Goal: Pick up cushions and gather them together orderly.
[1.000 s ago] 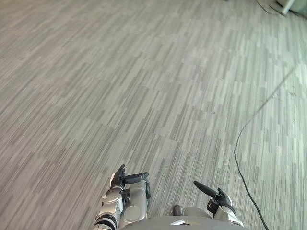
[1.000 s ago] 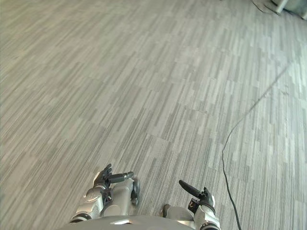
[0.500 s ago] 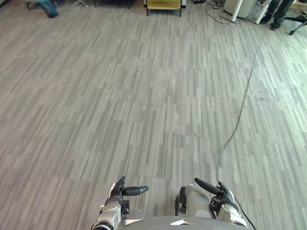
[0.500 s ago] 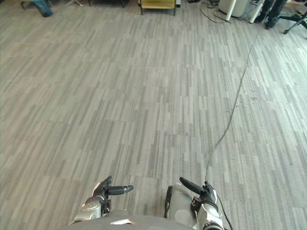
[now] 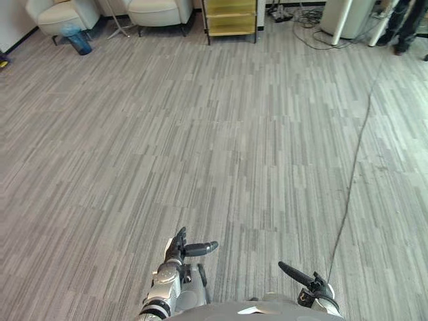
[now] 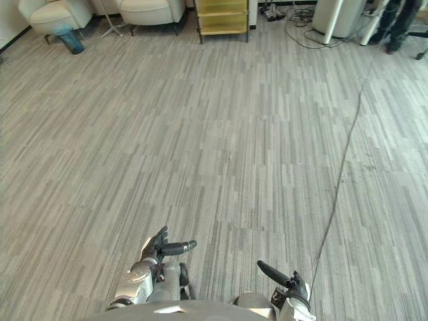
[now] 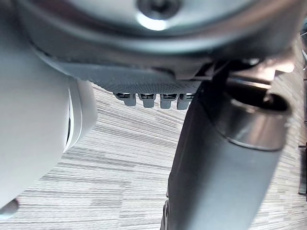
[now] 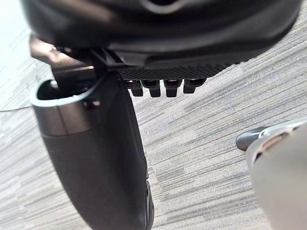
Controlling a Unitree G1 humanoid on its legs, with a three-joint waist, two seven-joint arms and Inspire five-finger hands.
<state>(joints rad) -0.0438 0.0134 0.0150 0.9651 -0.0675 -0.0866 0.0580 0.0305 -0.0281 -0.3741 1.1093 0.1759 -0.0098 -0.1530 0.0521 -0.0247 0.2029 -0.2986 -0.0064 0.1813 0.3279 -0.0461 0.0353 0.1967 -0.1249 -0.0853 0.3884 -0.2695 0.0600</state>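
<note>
The eye views are taking in a wide grey striped floor (image 5: 234,147), with both hands sitting low: the left hand (image 5: 175,253) at 7 o'clock and the right hand (image 5: 313,292) at 5 o'clock. Far off at 11 o'clock a cream armchair (image 5: 63,12) is standing with a blue object (image 5: 77,39) just beside it. A second armchair (image 5: 155,8) is next along, a yellow cabinet (image 5: 231,13) is at 12 o'clock, and a person's legs (image 5: 404,23) are showing at 1 o'clock.

The wrist views are adding the close look. The left fingers (image 7: 154,99) and right fingers (image 8: 158,87) are hanging relaxed and wide over the carpet, thumbs standing out, holding nothing.

I cannot tell whether a loose cushion is lying on either armchair. Both seats are sitting well apart from the fingers.
</note>
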